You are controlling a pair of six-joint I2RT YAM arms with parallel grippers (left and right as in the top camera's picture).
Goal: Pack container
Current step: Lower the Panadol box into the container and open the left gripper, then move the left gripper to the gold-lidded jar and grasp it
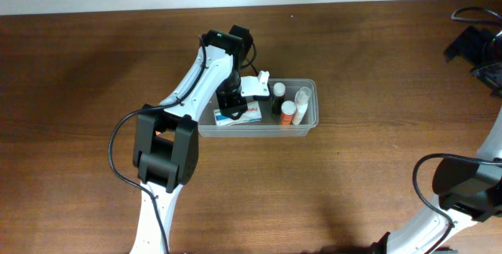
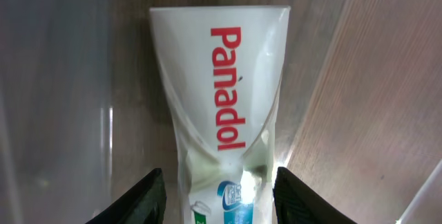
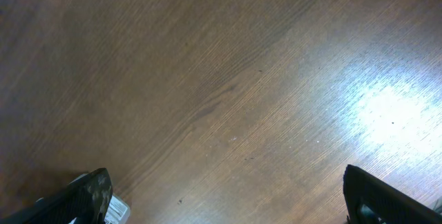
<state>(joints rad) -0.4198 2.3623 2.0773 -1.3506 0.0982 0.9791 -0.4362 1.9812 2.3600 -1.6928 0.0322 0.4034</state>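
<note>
The clear, translucent plastic rectangular container [image 1: 259, 132] stands on the brown wood-grain worktop [image 1: 94, 66], near the centre and slightly towards the far edge.

Contents of the container:
- A small white and blue cardboard box [image 1: 239, 116] with red "Panadol" lettering lies flat in the left half, along the near wall. In the left wrist view its face appears dented.
- Three small bottles [image 1: 288, 113] occupy the right half, close together.

Left arm: the white and black arm reaches over the container's left end, and the left gripper [image 2: 219, 200] points down into the container, directly above the box. Its two black fingers [image 2: 148, 196] are apart, one on each side of the box's near end. Whether either finger touches the box cannot be determined.

Right arm: it is at the right-hand edge of the worktop, well apart from the container. The right gripper [image 3: 224, 200] is spread wide over bare wood, with nothing between its fingers.

The right gripper is towards the far right corner.
</note>
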